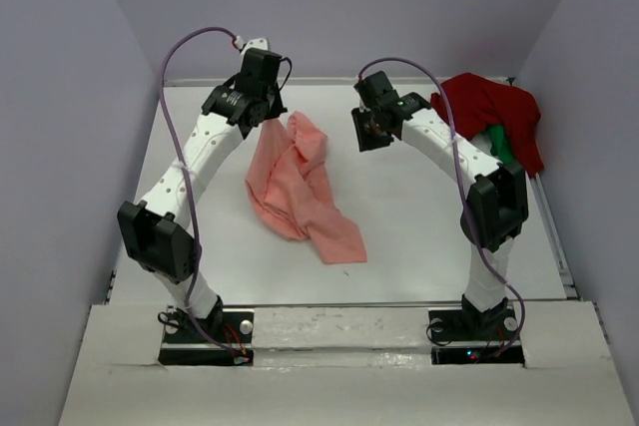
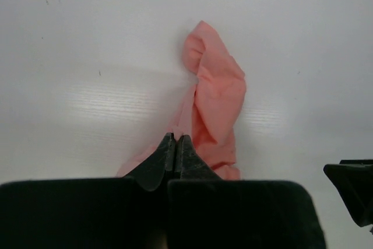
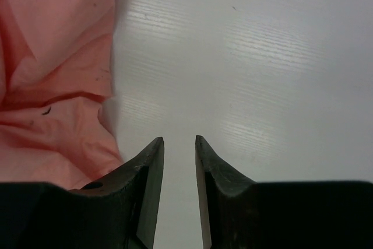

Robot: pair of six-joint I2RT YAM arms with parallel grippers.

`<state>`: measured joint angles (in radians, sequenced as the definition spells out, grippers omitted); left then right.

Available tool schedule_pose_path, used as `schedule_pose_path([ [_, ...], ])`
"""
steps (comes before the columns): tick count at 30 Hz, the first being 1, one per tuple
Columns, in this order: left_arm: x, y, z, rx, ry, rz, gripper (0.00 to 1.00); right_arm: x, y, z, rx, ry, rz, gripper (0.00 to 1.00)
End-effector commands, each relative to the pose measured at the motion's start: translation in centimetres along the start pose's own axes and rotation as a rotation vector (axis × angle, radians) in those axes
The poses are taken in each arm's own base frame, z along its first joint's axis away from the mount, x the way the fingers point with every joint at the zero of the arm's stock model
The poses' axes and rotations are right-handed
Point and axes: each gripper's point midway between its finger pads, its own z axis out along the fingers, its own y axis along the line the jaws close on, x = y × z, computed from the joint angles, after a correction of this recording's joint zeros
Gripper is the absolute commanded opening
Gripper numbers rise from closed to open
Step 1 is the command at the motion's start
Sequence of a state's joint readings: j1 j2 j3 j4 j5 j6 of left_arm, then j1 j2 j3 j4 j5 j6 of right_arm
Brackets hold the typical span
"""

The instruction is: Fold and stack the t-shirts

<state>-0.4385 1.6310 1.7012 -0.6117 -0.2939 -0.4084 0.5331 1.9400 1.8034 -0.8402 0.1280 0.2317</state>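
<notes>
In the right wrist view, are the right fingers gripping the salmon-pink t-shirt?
No, the right fingers stand apart over the table, with the salmon-pink t-shirt off to one side.

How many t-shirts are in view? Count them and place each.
3. The salmon-pink t-shirt lies crumpled mid-table, one edge pinched in the left claw. The dark red t-shirt is heaped at the far right corner, over the green t-shirt, only partly seen. More may hide beneath.

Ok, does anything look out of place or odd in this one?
Nothing damaged. The pink shirt lies crumpled mid-table, one edge pinched in the left gripper; the right gripper is open and empty beside it. The red shirt is heaped over a green shirt at the far right corner, seemingly overhanging the table edge.
</notes>
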Motion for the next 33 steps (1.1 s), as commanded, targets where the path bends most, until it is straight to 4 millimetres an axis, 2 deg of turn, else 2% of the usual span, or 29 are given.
schedule_pose_path([
  [1, -5.7, -5.6, -4.5, 0.131, -0.116, 0.109, 0.0, -1.7, 1.1, 0.3, -0.05, -0.049, 0.009, 0.34],
  [2, -5.7, -7.8, -5.6, 0.16, -0.134, 0.146, 0.0, -1.3, 1.0, 0.7, -0.042, -0.036, 0.009, 0.33],
  [3, -6.1, -9.0, -6.9, 0.19, -0.152, 0.167, 0.0, -1.1, 0.8, 0.9, -0.03, -0.033, 0.013, 0.32],
  [4, -8.0, -10.4, -9.2, 0.238, -0.214, 0.172, 0.0, -0.9, 0.6, 1.1, -0.021, -0.029, 0.014, 0.32],
  [5, -8.2, -12.0, -11.0, 0.273, -0.247, 0.216, 0.0, -0.8, 0.3, 1.2, -0.002, -0.028, 0.021, 0.32],
  [6, -9.6, -12.8, -13.1, 0.304, -0.303, 0.217, 0.0, -0.5, 0.0, 1.5, 0.019, -0.022, 0.027, 0.32],
  [7, -10.2, -13.2, -14.2, 0.312, -0.332, 0.222, 0.0, -0.7, -0.8, 1.5, 0.042, -0.027, 0.041, 0.31],
  [9, -11.3, -13.5, -16.4, 0.341, -0.368, 0.222, 0.0, -0.9, -2.3, 1.5, 0.101, -0.042, 0.095, 0.28],
  [10, -13.1, -13.1, -18.5, 0.36, -0.422, 0.193, 0.0, -1.4, -4.1, 1.2, 0.137, -0.056, 0.161, 0.24],
  [11, -14.0, -12.7, -19.6, 0.367, -0.452, 0.179, 0.0, -1.6, -5.0, 1.0, 0.146, -0.061, 0.197, 0.2],
  [13, -14.5, -12.1, -20.9, 0.38, -0.478, 0.18, 0.0, -2.1, -7.4, 0.6, 0.19, -0.083, 0.269, 0.04],
  [14, -15.2, -11.5, -22.2, 0.389, -0.508, 0.164, 0.0, -2.6, -9.2, 0.0, 0.212, -0.109, 0.31, 0.0],
  [20, -16.9, -10.2, -25.0, 0.4, -0.572, 0.131, 0.0, -4.1, -13.1, -2.0, 0.227, -0.167, 0.351, 0.0],
  [23, -16.7, -9.6, -24.8, 0.372, -0.564, 0.115, 0.0, -4.5, -13.4, -2.3, 0.214, -0.174, 0.329, 0.0],
  [26, -14.9, -8.5, -21.9, 0.254, -0.496, 0.132, 0.0, -4.8, -11.9, -2.2, 0.124, -0.159, 0.285, 0.0],
  [27, -13.5, -8.3, -20.0, 0.202, -0.449, 0.152, 0.0, -4.8, -11.3, -2.1, 0.09, -0.154, 0.271, 0.08],
  [28, -13.5, -8.1, -19.8, 0.186, -0.448, 0.153, 0.0, -4.6, -10.6, -2.0, 0.05, -0.143, 0.266, 0.18],
  [29, -12.1, -8.2, -18.0, 0.157, -0.405, 0.165, 0.0, -4.5, -9.6, -2.0, -0.005, -0.131, 0.27, 0.41],
  [30, -10.6, -8.5, -16.4, 0.141, -0.364, 0.187, 0.0, -3.8, -8.8, -1.9, -0.047, -0.111, 0.274, 0.46],
  [31, -10.0, -8.6, -15.8, 0.138, -0.354, 0.182, 0.0, -3.3, -8.3, -2.0, -0.073, -0.105, 0.28, 0.49],
  [32, -9.7, -8.6, -15.7, 0.149, -0.352, 0.176, 0.0, -3.6, -7.6, -2.2, -0.115, -0.128, 0.296, 0.57],
  [33, -8.9, -8.8, -14.7, 0.146, -0.34, 0.184, 0.0, -2.6, -7.4, -2.3, -0.126, -0.121, 0.303, 0.6],
])
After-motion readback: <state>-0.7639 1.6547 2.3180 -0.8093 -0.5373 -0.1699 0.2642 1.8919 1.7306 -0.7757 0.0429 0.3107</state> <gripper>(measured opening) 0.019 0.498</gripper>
